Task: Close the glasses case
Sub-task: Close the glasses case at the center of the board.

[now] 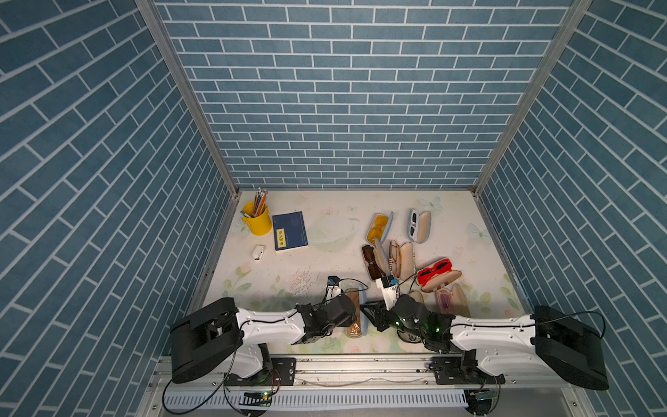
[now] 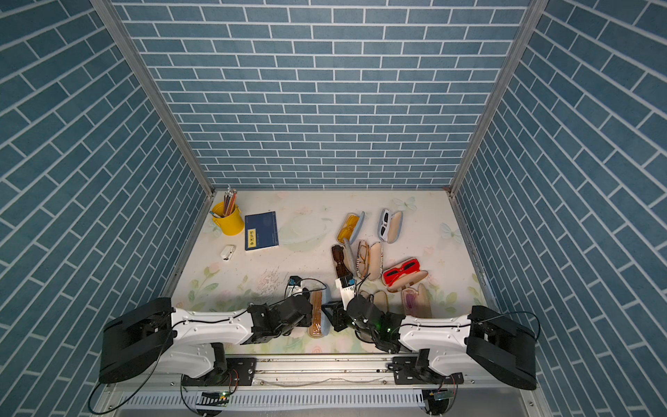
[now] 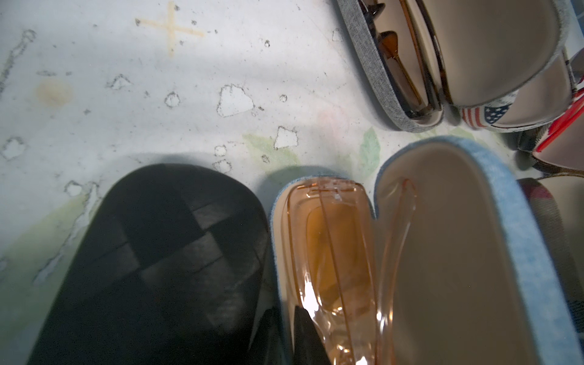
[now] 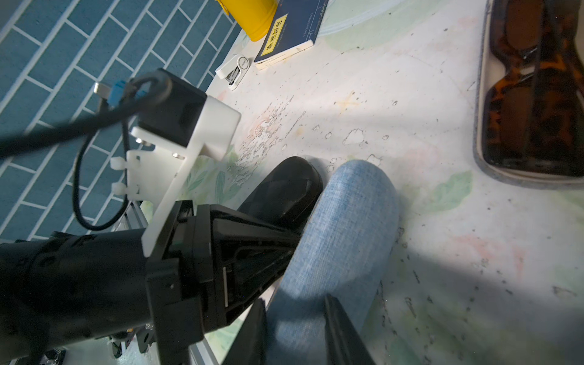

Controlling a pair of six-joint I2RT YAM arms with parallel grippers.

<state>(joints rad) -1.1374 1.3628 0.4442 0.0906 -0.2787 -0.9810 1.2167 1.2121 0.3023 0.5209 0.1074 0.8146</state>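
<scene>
two stiff-looking shells, blue denim glasses case (image 3: pixel 518 240): left gripper (image 3: pixel 281 316) pinches its tray (image 3: pixel 277 227), right gripper (image 4: pixel 295 331) straddles its lid (image 4: pixel 341 227), grip unclear.

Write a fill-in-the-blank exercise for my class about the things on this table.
1. The pencils stand in a ____ cup.
2. The book beside it has a ____ cover.
3. The denim case with glasses inside is ____.

Missing words: yellow; blue; open.
</scene>
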